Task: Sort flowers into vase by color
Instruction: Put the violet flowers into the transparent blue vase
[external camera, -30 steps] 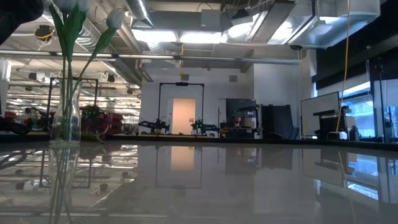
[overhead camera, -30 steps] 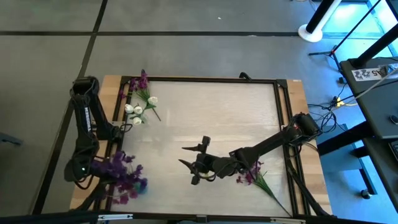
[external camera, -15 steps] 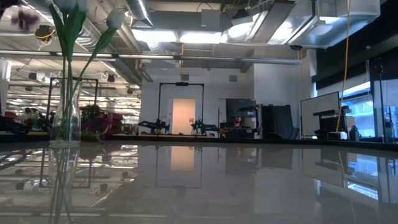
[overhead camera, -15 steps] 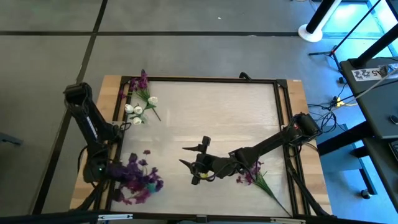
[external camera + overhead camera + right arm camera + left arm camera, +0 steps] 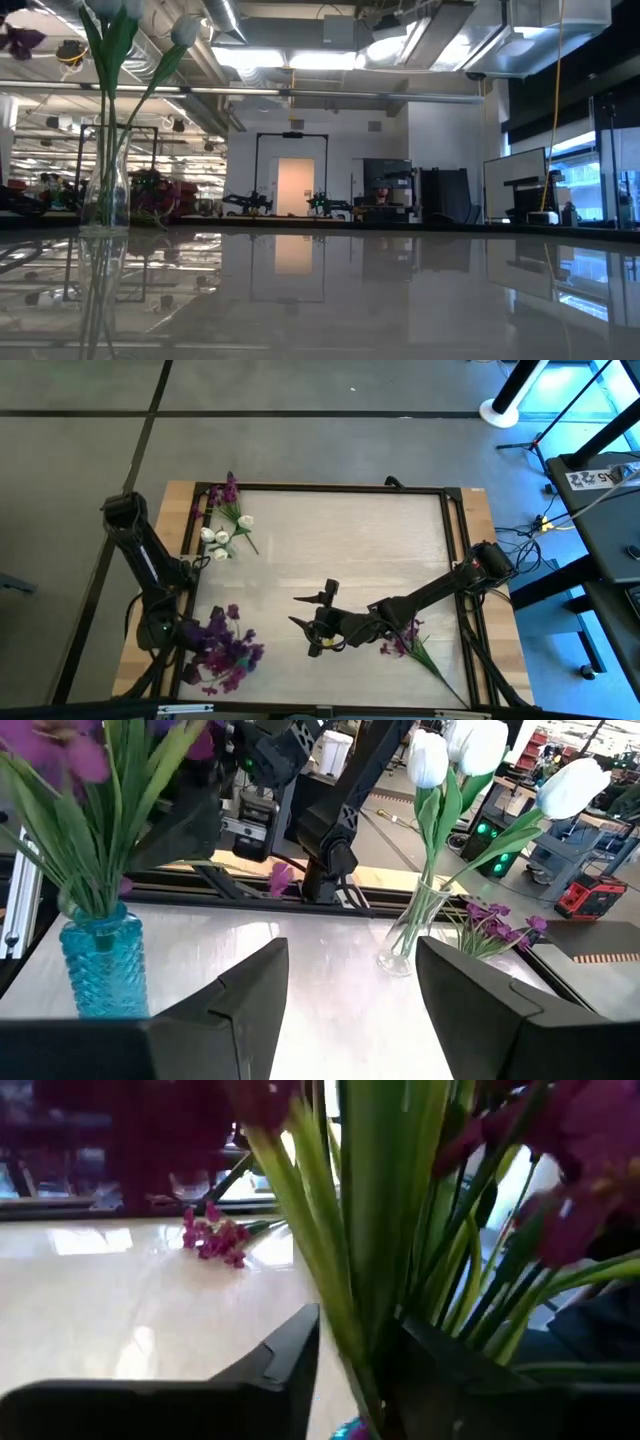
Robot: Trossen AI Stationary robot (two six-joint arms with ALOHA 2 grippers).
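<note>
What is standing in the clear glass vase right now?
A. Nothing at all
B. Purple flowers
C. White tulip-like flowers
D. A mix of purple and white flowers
C. The right wrist view shows the clear glass vase holding white flowers on green stems, while the purple flowers stand in the blue vase.

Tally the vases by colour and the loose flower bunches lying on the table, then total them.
Blue vase: 1
Clear glass vase: 1
Loose purple flower bunches on the table: 2
Total: 4
</note>
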